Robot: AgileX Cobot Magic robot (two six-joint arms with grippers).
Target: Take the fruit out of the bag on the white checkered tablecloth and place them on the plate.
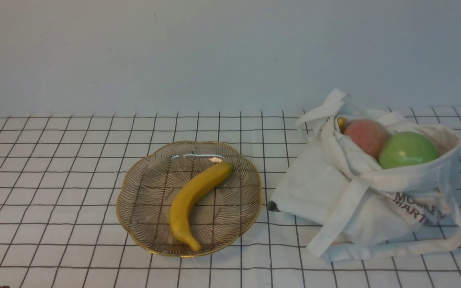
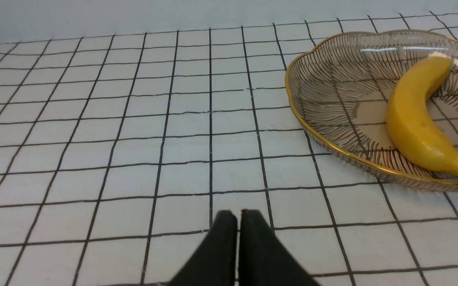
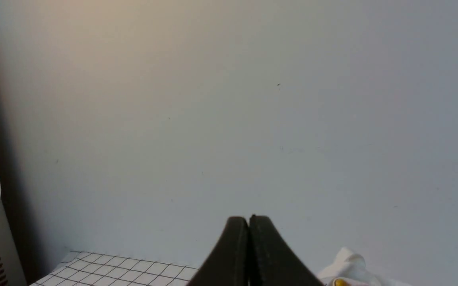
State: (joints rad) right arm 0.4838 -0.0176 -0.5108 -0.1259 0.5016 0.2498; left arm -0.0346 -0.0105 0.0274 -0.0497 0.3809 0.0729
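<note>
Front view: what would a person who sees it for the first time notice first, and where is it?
The yellow banana catches the eye first: it lies alone across the glass plate, left of centre on the checkered tablecloth. Next comes the white bag on the right, slumped open, with a pink peach and a green apple side by side in its mouth.

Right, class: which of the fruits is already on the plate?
The long yellow banana, lying across the glass plate. The pink peach and green apple sit apart from it, in the mouth of the canvas bag.
</note>
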